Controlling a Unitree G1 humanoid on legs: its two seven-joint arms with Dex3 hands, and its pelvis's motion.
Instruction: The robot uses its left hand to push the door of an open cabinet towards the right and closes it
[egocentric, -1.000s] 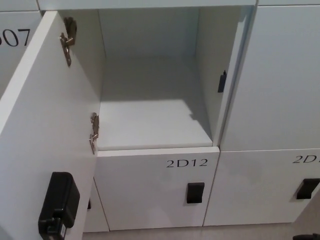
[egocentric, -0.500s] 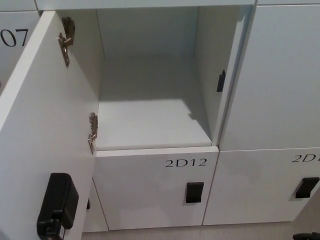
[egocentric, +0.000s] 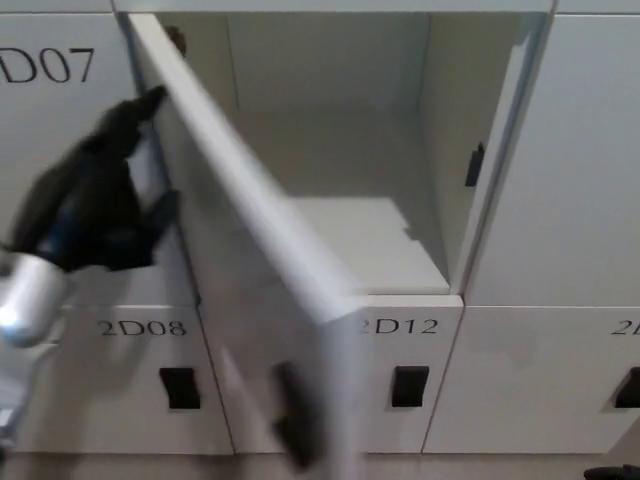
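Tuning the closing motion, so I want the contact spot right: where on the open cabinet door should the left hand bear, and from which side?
On the door's broad outer face, from its left, well out toward the free edge rather than near the top-left hinge. The panel stands half swung, edge toward the camera, and offers a flat face for a push, not a grip. The left hand is beside that face; motion blur hides whether it touches.

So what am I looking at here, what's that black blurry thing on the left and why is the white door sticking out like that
This is one picture from a camera on a humanoid robot's head, looking down at a wall of white lockers. The black blurry shape is the robot's left hand, fingers spread, against the outer face of the white locker door. It holds nothing. The door stands partly open, swung out in front of the open white compartment, which looks empty. The blur suggests motion. Below sit closed lockers labelled 2D08 and 2D12. The right hand isn't visible.
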